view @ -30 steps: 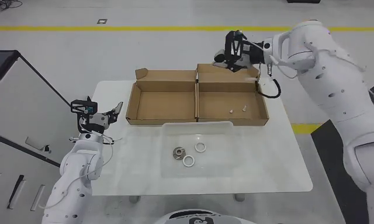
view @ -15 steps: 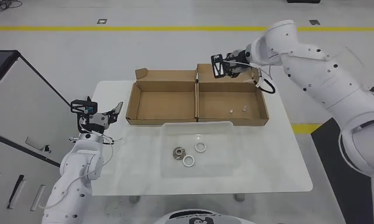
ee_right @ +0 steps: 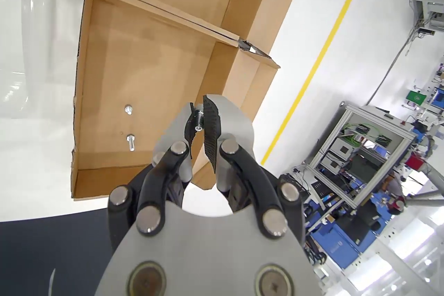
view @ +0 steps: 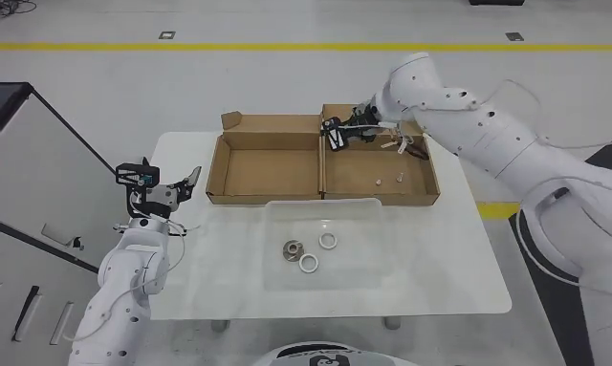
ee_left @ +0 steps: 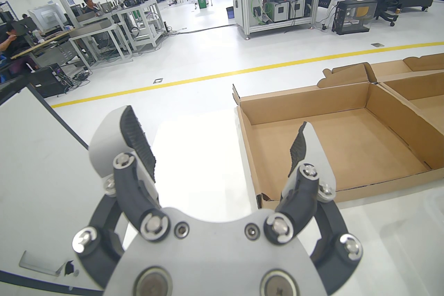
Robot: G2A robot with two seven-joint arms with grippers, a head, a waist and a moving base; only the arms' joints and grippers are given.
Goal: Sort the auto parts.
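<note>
At the tabletop's (view: 440,261) 9 o'clock edge the left claw (ee_left: 216,125) hung spread wide, gripping nothing. Toward 12 o'clock sat the left box (view: 263,170), touching the right box (view: 363,165). Toward 6 o'clock, a clear tray (view: 320,204) held a flanged metal hub (view: 291,249) and two white rings (view: 328,240). The right claw (ee_right: 200,110), pinched narrow on a bolt (ee_right: 198,120), hovered over the right box's 11 o'clock corner. Two more bolts (view: 380,182) lay near that box's 6 o'clock wall.

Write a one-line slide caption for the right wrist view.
Right gripper pinching a bolt above the cardboard box holding two other bolts.
</note>
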